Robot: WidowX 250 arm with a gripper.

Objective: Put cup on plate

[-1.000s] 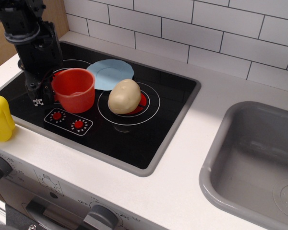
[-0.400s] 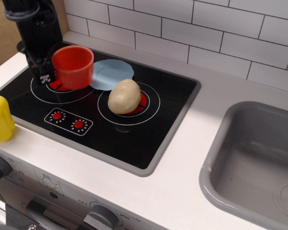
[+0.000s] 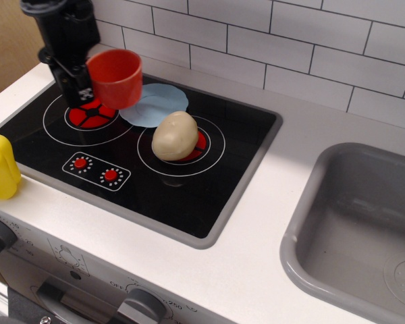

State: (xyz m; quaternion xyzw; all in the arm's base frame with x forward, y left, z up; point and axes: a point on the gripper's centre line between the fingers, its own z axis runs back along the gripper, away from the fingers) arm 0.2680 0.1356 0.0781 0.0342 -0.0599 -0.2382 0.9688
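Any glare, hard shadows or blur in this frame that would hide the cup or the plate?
In the observation.image view: lighting is soft and even; the glossy black cooktop shows only faint reflections; the cup, held raised by the gripper, is sharp; the plate is sharp too, though the cup overlaps its left edge; the sink shows mild shading only.

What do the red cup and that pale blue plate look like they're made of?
The cup looks like smooth moulded plastic: even colour with a soft sheen. The plate looks like a thin, matte plastic or foam disc, lying flat with a low raised rim; hard to say which.
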